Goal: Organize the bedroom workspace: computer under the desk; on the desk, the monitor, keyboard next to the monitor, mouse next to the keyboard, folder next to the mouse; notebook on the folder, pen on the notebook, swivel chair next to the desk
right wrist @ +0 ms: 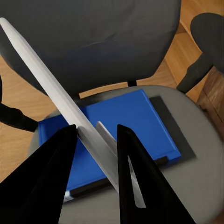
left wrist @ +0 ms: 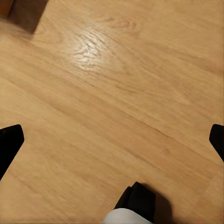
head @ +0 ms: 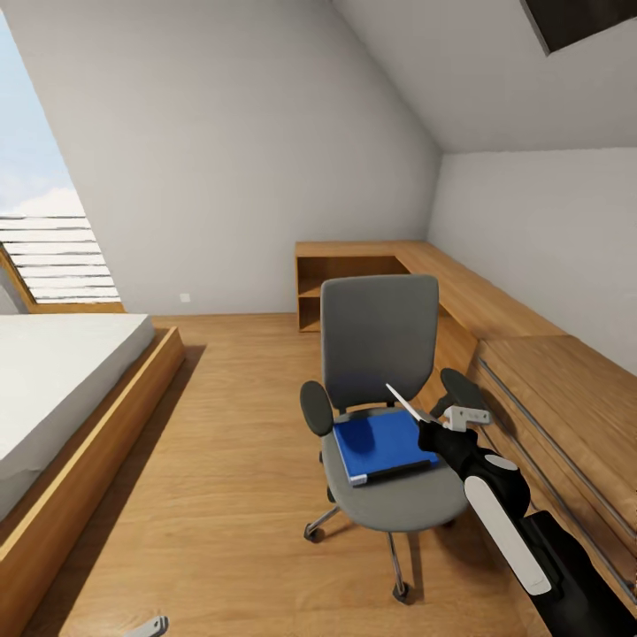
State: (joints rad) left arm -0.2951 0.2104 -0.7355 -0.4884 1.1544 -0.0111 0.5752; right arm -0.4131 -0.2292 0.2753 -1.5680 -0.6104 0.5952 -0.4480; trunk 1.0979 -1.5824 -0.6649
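Judging from how things lie, the tidy-up is at an early stage: the bright blue flat folder with white page edges [head: 380, 442] lies flat on the seat of the grey upholstered swivel chair with black armrests and a chrome wheeled base [head: 380, 341], so the move to the desk is not yet done. Just above that seat, over the folder's right side, the right gripper [head: 435, 426] is clenched on a thin pale-grey object that slants up toward the chair back; what it is I cannot tell. The left gripper [left wrist: 114, 139] is released, its black fingers wide apart over bare light wooden floorboards [left wrist: 93, 70]. Beside the chair, on the robot's right, runs a low wooden chest with long bar handles [head: 566, 398]. What remains, as far as I can judge, is nearly everything, including parking the chair.
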